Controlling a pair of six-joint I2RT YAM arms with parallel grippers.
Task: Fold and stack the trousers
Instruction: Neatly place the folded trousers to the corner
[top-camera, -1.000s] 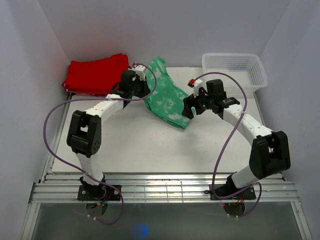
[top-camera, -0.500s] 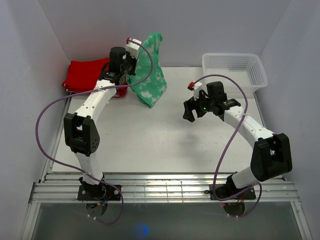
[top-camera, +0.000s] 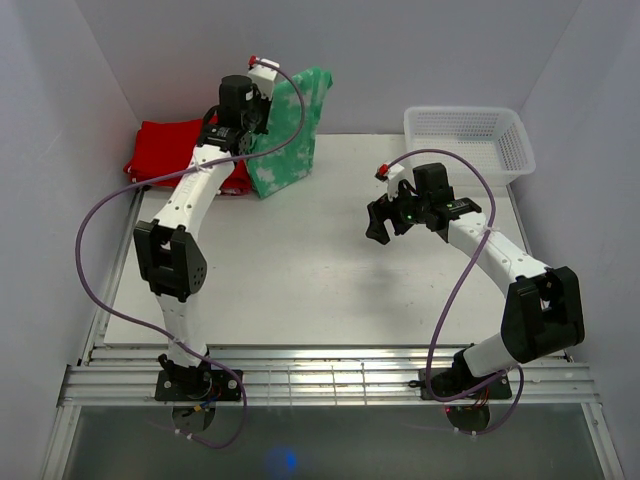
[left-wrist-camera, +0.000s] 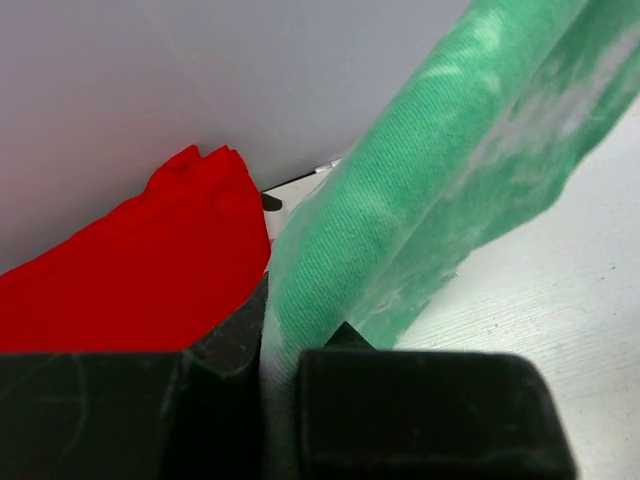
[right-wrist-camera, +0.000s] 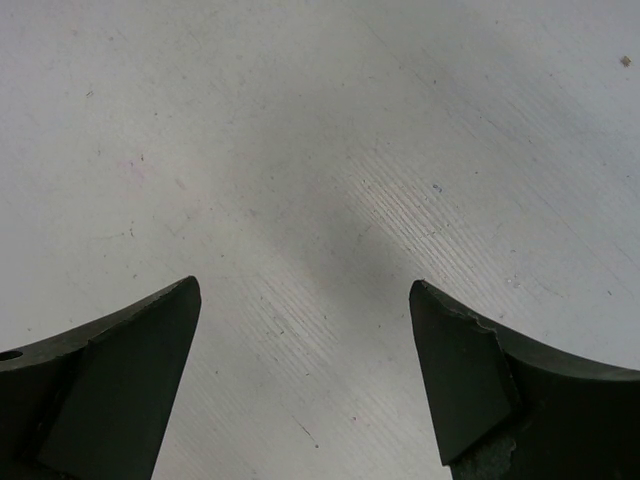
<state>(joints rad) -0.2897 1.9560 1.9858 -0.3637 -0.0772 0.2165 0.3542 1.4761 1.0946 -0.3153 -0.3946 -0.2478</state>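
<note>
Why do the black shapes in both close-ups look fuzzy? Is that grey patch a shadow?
Left wrist view: left tool too near the lens, blurred; trousers sharp. Right wrist view: right tool soft-edged; yes, a faint grey shadow on the table.

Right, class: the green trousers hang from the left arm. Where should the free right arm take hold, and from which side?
Probably the loose lower corner of the trousers, coming in from the robot's right. The left fingers pinch the top, so the cloth hangs toward the table, and the red garment crowds its left side. The right fingers are open.
</note>
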